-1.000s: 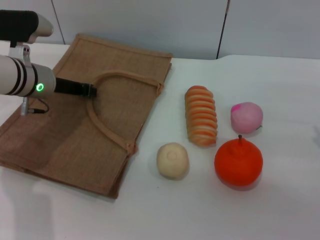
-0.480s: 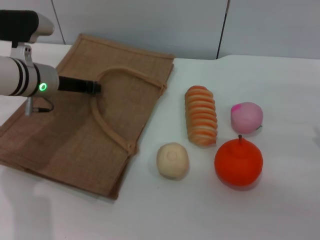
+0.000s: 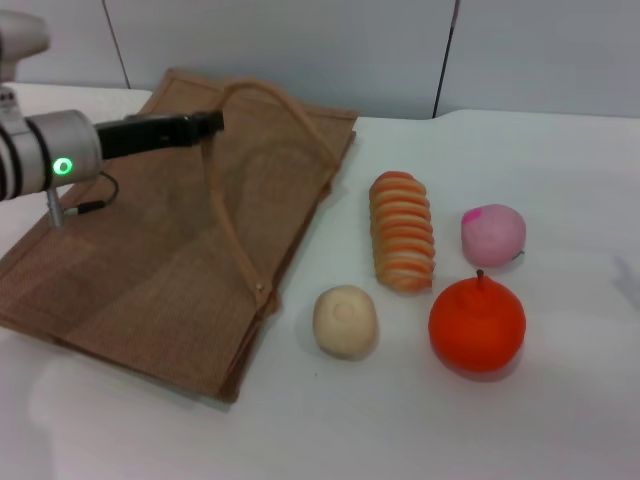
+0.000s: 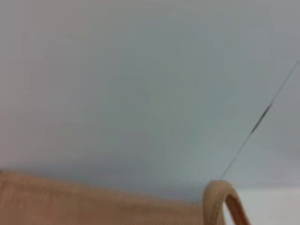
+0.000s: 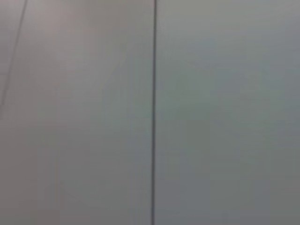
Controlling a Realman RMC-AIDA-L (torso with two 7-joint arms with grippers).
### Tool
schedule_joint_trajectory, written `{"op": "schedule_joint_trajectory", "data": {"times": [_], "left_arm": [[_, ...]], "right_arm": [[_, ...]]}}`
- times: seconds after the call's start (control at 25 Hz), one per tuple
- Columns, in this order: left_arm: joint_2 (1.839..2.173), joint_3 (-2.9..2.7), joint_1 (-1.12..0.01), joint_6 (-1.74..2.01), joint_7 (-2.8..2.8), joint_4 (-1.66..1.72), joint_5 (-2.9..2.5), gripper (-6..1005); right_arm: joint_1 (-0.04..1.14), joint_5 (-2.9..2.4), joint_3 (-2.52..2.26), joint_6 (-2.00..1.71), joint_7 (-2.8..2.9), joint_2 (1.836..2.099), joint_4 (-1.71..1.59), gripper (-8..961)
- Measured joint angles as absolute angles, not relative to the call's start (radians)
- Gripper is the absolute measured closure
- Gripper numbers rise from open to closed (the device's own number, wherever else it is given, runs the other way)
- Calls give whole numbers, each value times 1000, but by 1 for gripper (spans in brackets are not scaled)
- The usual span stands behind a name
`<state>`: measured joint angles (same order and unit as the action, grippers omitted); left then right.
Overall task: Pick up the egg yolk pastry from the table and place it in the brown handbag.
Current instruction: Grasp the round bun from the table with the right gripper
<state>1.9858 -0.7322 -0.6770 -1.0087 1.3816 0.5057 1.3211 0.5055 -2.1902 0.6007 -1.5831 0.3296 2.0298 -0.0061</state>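
The egg yolk pastry (image 3: 346,320), a small pale cream bun, lies on the white table just right of the brown handbag's near corner. The brown handbag (image 3: 140,260) lies flat at the left. My left gripper (image 3: 212,124) is shut on the bag's upper looped handle (image 3: 300,120) and holds it lifted above the bag, near its far edge. The handle (image 4: 220,199) and the bag's edge (image 4: 70,201) also show in the left wrist view. My right gripper is out of view; the right wrist view shows only a wall.
A long orange-and-cream ridged bread roll (image 3: 402,230) lies behind the pastry. A pink ball (image 3: 492,234) and an orange (image 3: 477,325) sit to the right. A grey panelled wall stands behind the table.
My left gripper has risen and moved right and away, pulling the handle up off the bag. The pastry and the other items have not moved.
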Motion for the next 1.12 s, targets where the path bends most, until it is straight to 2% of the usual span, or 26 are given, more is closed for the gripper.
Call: {"op": "schedule_joint_trajectory", "data": {"times": [0.28, 0.56, 1.12], "left_arm": [[1972, -732, -598, -1195, 1567, 479, 1626, 878], [1924, -730, -593, -1339, 1674, 348, 1775, 878], [1920, -730, -599, -1398, 1685, 337, 1786, 878]], "right_arm": [[553, -2191, 426, -1551, 330, 2027, -43, 78], [629, -2193, 124, -1545, 383, 2022, -78, 81], [802, -2194, -366, -1436, 655, 2024, -118, 85]]}}
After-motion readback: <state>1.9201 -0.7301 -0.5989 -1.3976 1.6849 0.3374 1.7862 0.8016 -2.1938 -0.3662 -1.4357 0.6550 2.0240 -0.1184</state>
